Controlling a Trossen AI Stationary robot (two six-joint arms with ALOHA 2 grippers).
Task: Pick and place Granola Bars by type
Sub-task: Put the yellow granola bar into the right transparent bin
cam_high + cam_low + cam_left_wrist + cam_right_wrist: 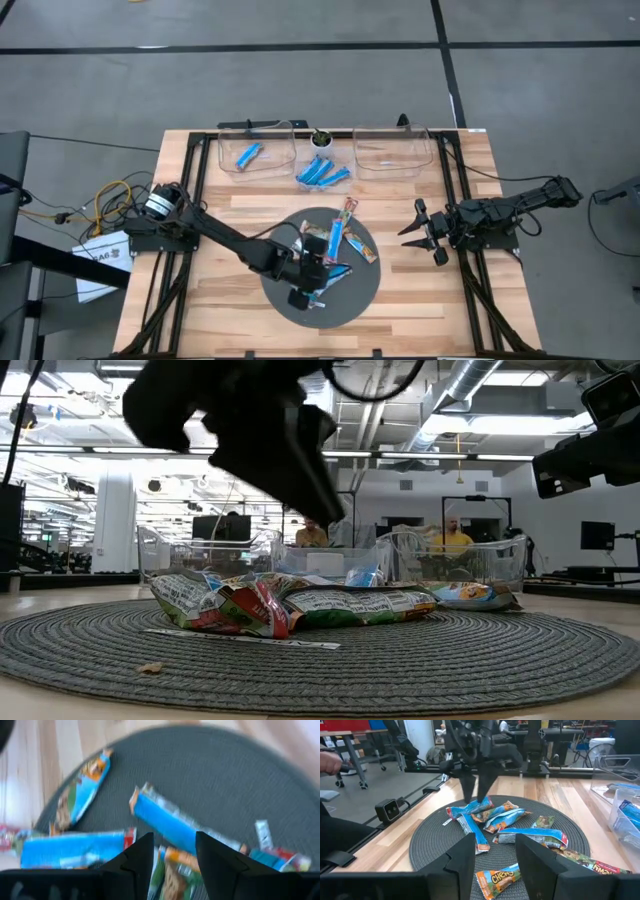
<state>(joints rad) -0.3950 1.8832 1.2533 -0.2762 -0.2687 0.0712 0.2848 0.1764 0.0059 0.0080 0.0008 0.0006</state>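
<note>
Several granola bars lie in a loose pile on a round grey mat (365, 292). Blue ones (470, 827), an orange one (497, 879) and a green-and-red one (582, 857) show in the right wrist view. My left gripper (175, 837) hangs open just above the pile, slanting down, with a blue bar (167, 822) below the gap between its fingers. In the low view, my left gripper (322, 500) stands clear above the bars (300, 605). My right gripper (425, 232) waits open at the table's right side, off the mat.
Clear bins stand along the far edge. The left bin (225, 150) holds one blue bar (248, 155), the middle bin holds several blue bars (322, 173), and the right bin (392, 150) shows nothing inside. Bare wood lies to the left and right of the mat.
</note>
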